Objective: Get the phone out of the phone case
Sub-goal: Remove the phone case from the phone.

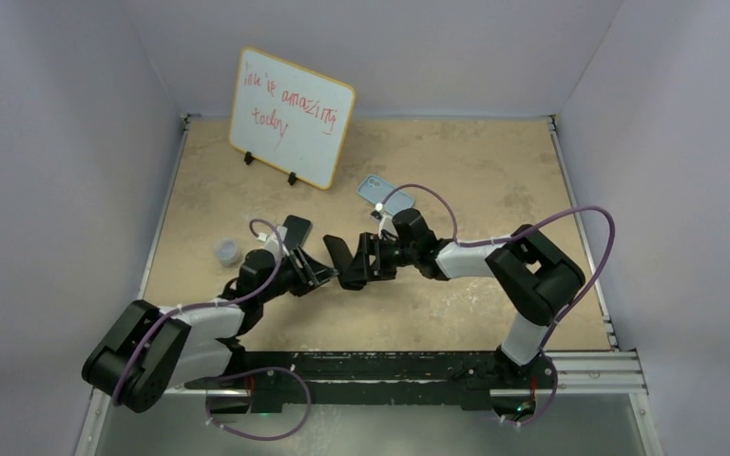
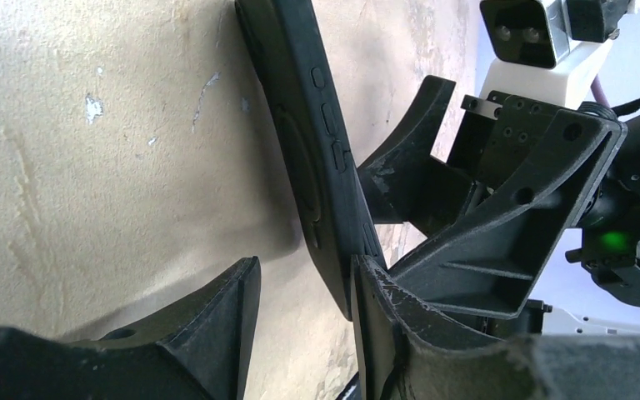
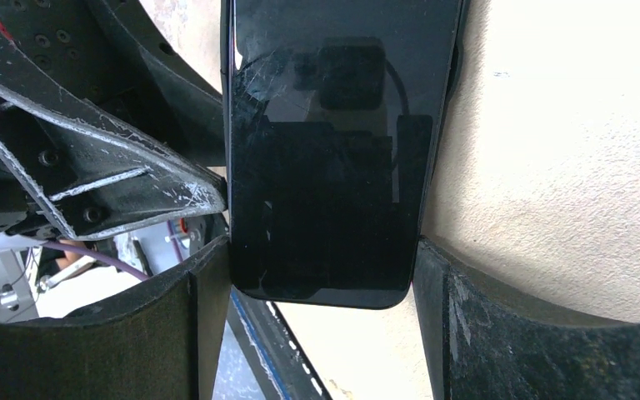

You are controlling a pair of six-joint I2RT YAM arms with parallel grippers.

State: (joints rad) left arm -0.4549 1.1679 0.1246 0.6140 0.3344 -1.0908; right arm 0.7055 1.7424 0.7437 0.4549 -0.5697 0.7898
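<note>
Over the surface (image 2: 92,167), centre | right hand (image 3: 321,260) clenched across the phone (image 3: 325,150), which sits in its case (image 2: 317,142) | left hand (image 2: 306,273) slack around the case edge, one finger (image 2: 377,293) touching | risk: weak purchase, the cased phone slips and drops.

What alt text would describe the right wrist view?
A black phone, screen toward the camera, is clamped across its width by the right gripper. The left gripper is beside it; tan table lies behind.
</note>
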